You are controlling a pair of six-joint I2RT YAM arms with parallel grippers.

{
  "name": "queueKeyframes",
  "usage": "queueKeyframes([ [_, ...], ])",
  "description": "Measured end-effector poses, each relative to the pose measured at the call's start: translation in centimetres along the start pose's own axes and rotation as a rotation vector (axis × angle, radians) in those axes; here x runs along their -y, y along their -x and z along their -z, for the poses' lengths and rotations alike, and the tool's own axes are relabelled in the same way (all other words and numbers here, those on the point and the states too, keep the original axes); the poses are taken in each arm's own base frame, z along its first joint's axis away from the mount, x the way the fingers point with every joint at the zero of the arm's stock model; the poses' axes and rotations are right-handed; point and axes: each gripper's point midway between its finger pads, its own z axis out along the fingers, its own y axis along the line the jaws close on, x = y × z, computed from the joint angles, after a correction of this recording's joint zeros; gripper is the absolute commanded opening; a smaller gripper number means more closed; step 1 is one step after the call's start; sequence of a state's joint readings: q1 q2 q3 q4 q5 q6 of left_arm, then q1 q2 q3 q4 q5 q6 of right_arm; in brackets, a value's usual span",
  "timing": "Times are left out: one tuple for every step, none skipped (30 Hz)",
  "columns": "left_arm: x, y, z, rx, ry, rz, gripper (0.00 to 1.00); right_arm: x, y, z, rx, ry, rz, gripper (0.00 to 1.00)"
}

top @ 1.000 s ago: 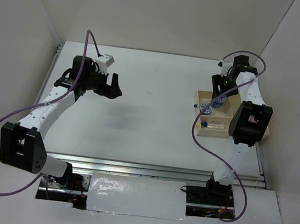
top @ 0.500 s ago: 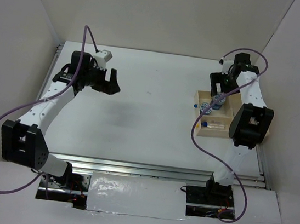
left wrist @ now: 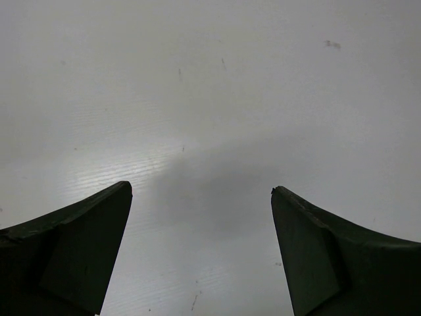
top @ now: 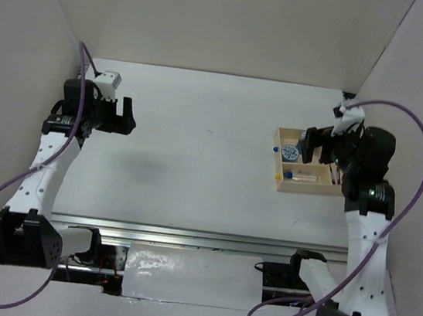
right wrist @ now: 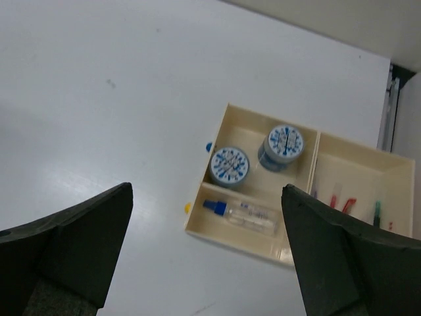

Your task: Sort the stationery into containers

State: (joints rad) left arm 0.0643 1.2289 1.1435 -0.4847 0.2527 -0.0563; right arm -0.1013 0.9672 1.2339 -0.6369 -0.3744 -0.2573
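White tabletop (left wrist: 210, 79) under both wrists, so let me start at my own fingertips. The left gripper (left wrist: 200, 191) is spread as wide as it goes, with nothing between its dark fingers (left wrist: 66, 250) and only bare surface below. It hangs over the left side of the table, well apart from anything it could sort, which reads to me as parked out of the way. Over on the other side, the right gripper (right wrist: 205, 191) is spread wide too and holds nothing; it hovers high, looking down between its fingers at the tray (right wrist: 237, 245). Moving out from there, the two blue-and-white tubs (right wrist: 229, 164) sit side by side in one compartment, flat faces up, close together, though I can't say whether they touch. Just nearer me, a blue-capped bottle (right wrist: 240, 212) lies lengthwise in what looks like its own narrow slot, tucked along the divider where it shouldn't roll. Past the cross wall, in the long compartment, the thin pens (right wrist: 339, 201) lie with red and darker ends showing, partly hidden behind my finger. A blue dot (right wrist: 208, 147) and a yellow dot (right wrist: 187, 208) sit just outside the tray's wall, too small to name. My read is that like is kept with like, both hands are empty, and the sorting is finished or very near it.
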Motion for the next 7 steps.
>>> queueKeyframes([
  [-0.2,-0.2,0.6,0.008,0.016,-0.006,0.99,-0.4,-1.2,0.4,0.007,-0.004,-0.002,1.00],
  [-0.4,-0.3,1.1,0.021,0.032,-0.011,0.99,-0.6,-2.6,0.7,0.002,-0.009,-0.009,1.00],
  [-0.5,-0.7,1.6,0.028,0.046,-0.015,1.00,-0.8,-3.9,0.8,-0.002,-0.015,-0.015,1.00],
  [-0.7,-1.2,2.0,0.032,0.058,-0.024,0.99,-0.9,-5.1,0.9,-0.003,-0.022,-0.020,1.00],
  [-0.8,-1.6,2.4,0.035,0.067,-0.027,0.99,-1.0,-6.4,0.9,-0.017,-0.028,-0.031,1.00],
  [-0.9,-2.3,2.7,0.034,0.079,-0.029,0.99,-1.1,-7.3,0.8,-0.023,-0.033,-0.038,1.00],
  [-0.9,-2.6,2.9,0.034,0.082,-0.029,0.99,-1.2,-8.1,0.8,-0.027,-0.039,-0.043,1.00],
])
